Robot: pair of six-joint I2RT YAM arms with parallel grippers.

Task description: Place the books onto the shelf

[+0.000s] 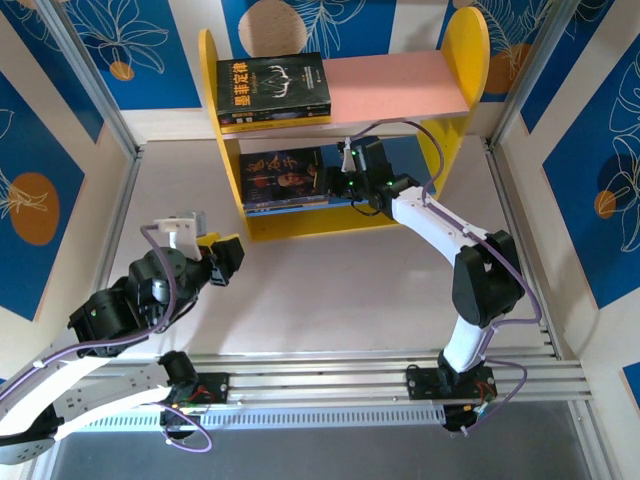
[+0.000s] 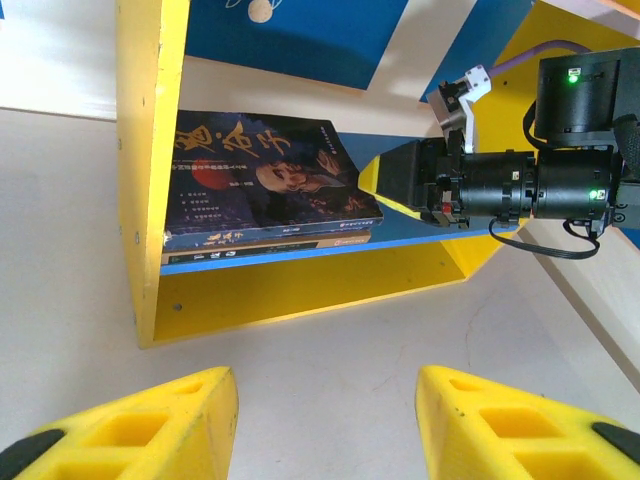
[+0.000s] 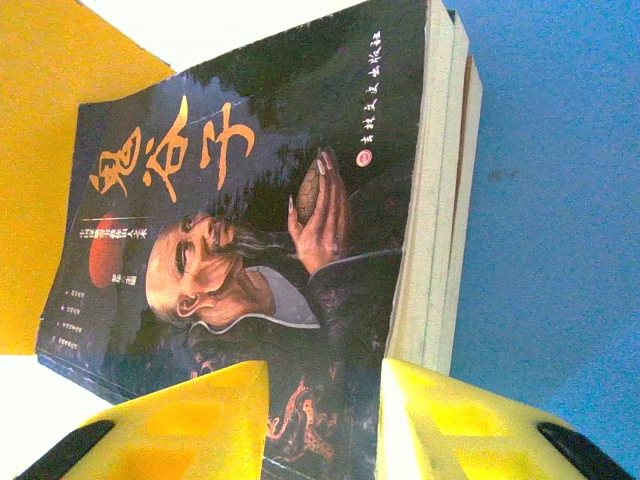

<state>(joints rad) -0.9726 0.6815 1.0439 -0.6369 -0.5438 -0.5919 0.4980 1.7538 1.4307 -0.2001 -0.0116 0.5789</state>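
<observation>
The books are on the shelf (image 1: 465,50) in two piles: the top pile (image 1: 272,92) on the pink board (image 1: 400,85) and the lower pile (image 1: 285,178) on the blue board (image 2: 300,253). The job looks almost done; maybe one last push is left.

The right arm (image 1: 440,225) stretches far. The right end effector (image 2: 370,180) touches the lower pile's right edge, fingers a little apart, pinching nothing I can see. The left end effector (image 1: 228,252) hangs over the tabletop (image 1: 330,290), near and left, half open and empty.

Lower book (image 3: 250,230): glossy paper cover catching glare, page edges matt. Shelf (image 2: 150,150) is painted wood, smooth with a flat sheen. Left fingers (image 2: 140,425) look like matt yellow plastic, faintly grainy. Near rail (image 1: 330,375): ribbed bare metal. Table (image 1: 330,290): smooth, matt, pale.
</observation>
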